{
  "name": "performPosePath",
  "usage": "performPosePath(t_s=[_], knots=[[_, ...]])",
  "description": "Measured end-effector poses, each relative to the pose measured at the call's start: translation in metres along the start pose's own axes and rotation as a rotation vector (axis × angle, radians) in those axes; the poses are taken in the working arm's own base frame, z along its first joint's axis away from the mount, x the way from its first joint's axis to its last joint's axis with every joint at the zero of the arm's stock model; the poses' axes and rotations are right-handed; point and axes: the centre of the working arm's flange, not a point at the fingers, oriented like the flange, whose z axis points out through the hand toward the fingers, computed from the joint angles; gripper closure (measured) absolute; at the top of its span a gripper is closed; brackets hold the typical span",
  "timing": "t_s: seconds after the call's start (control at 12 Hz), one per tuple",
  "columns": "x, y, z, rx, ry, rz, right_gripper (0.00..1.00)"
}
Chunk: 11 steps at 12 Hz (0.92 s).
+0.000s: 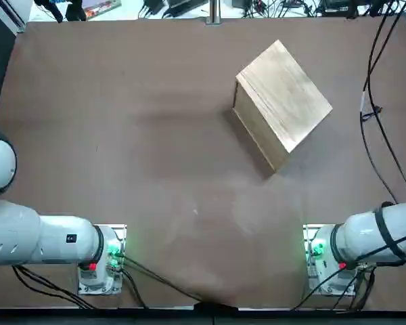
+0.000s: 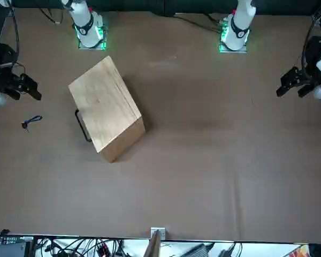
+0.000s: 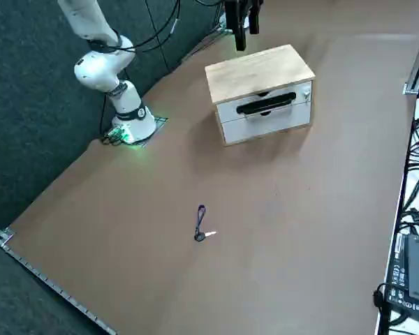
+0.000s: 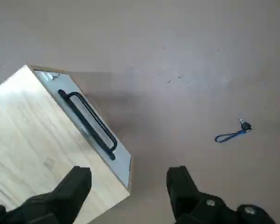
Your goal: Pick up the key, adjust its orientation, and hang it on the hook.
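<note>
We see the right end effector (image 4: 128, 186) raised high above the table (image 3: 321, 223), its two fingers (image 4: 74, 184) spread wide and empty. This height likely serves to keep both the wooden box (image 3: 260, 91) and the key (image 3: 201, 227) in the wrist camera's field. The key, on a blue loop, lies flat on the table, well apart from the box, toward the robot's right edge. The box face bears a black bar handle (image 3: 265, 105) and, near an upper corner, a small pale piece, presumably the hook. We judge that the approach and descent to the key have not yet begun.
</note>
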Motion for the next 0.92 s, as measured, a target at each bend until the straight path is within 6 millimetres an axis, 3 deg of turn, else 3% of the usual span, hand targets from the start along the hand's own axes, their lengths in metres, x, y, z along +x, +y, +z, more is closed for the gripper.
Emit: performPosePath(t_s=[0.92], knots=[[-0.0001,0.0028,0.0015,0.000,-0.003,0.006,0.00]])
